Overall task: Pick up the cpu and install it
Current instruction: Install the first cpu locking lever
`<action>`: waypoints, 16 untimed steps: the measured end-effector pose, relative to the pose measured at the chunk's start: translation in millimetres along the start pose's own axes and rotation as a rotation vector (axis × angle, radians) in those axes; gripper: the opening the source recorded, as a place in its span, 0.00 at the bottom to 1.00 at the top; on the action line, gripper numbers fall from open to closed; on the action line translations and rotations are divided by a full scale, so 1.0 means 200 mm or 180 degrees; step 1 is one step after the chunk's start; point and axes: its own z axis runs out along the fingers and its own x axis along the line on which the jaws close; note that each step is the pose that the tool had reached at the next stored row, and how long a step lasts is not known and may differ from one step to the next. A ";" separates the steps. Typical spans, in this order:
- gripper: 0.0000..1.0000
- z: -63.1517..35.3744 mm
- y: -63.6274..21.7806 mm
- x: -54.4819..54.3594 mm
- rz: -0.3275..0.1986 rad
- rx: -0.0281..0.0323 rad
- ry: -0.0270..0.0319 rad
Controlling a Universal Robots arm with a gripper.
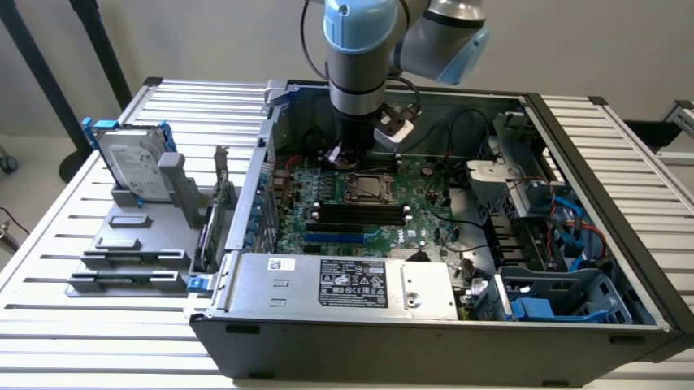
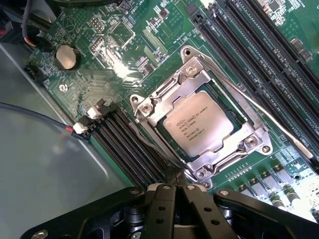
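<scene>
The cpu [image 2: 200, 123] sits flat inside the socket [image 2: 199, 175] on the green board [image 2: 94, 79]. The gripper [image 2: 174, 185] hangs just beside it, fingers pressed together, holding nothing.

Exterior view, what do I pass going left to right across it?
Upright silver hard drive with blue brackets → grey plastic parts rack → metal-framed socket holding the silvery cpu → blue plastic drive cage.
</scene>
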 end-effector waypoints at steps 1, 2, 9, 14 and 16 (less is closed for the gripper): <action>0.11 0.000 0.003 0.00 0.0000 0.0000 0.0000; 0.11 0.001 0.006 0.01 0.0000 0.0001 0.0000; 0.11 0.004 0.021 0.02 0.0000 0.0000 -0.0003; 0.11 0.008 0.030 0.02 0.0001 -0.0003 -0.0007; 0.11 0.011 0.033 0.03 0.0001 -0.0005 -0.0009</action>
